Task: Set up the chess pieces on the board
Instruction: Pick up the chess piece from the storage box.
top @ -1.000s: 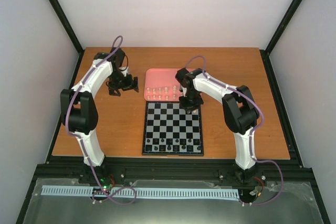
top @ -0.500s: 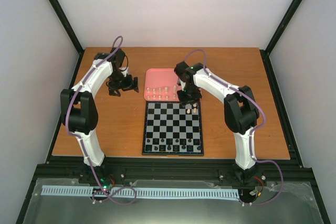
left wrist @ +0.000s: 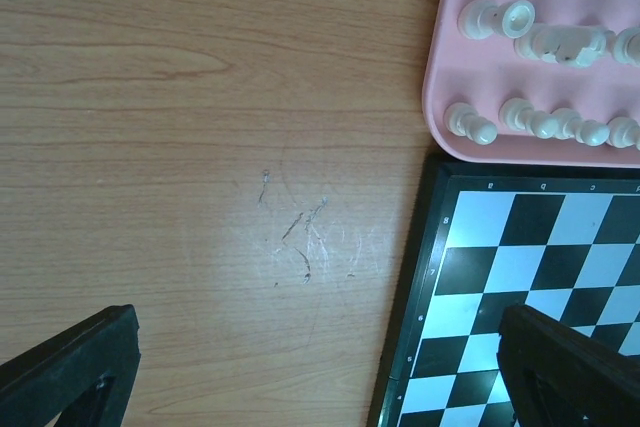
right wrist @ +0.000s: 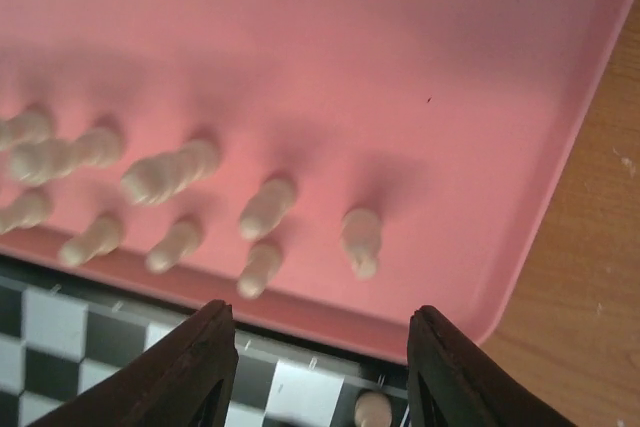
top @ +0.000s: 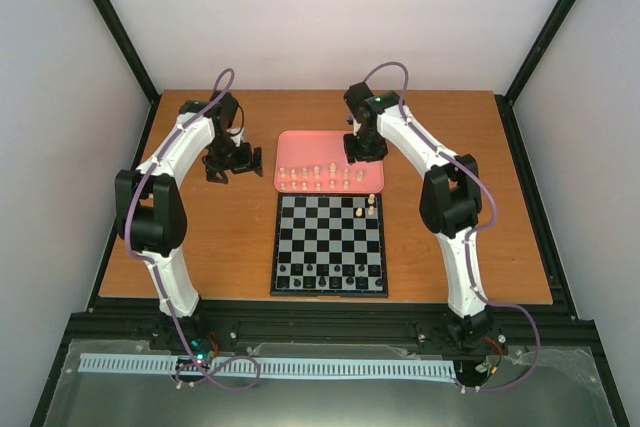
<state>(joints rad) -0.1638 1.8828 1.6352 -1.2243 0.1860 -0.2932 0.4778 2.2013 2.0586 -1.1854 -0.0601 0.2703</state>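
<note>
The chequered board (top: 322,239) lies at the table's middle. Three cream pieces (top: 366,206) stand near its far right corner; one shows in the right wrist view (right wrist: 372,410). Several more cream pieces (top: 312,176) are in the pink tray (top: 300,139), standing or lying; they also show in the right wrist view (right wrist: 265,207) and the left wrist view (left wrist: 520,119). My right gripper (top: 362,150) hovers open and empty over the tray's right side (right wrist: 318,372). My left gripper (top: 232,169) is open and empty over bare wood left of the tray (left wrist: 320,377).
Tiny black pieces (top: 330,272) line the board's near rows. The board's left edge (left wrist: 410,297) and the tray's corner (left wrist: 440,97) lie right of my left gripper. Bare wood (top: 200,237) flanks the board on both sides.
My right gripper has left the board's far right corner and moved away over the pink tray, open. A cream piece stays where it was. The left arm has not moved.
</note>
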